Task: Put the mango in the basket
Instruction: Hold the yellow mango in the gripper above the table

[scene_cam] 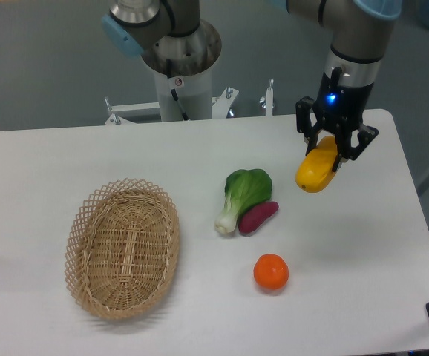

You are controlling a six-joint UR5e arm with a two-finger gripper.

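The yellow-orange oblong mango (315,172) hangs tilted in my gripper (329,152), which is shut on its upper end and holds it above the right side of the white table. The large oval tan wicker basket (90,222) lies empty at the left of the table, far from the gripper.
A green bok choy (243,194) and a purple sweet potato (258,217) lie side by side at the table's middle. A round orange (271,271) sits in front of them. The arm's base column (180,67) stands at the back edge.
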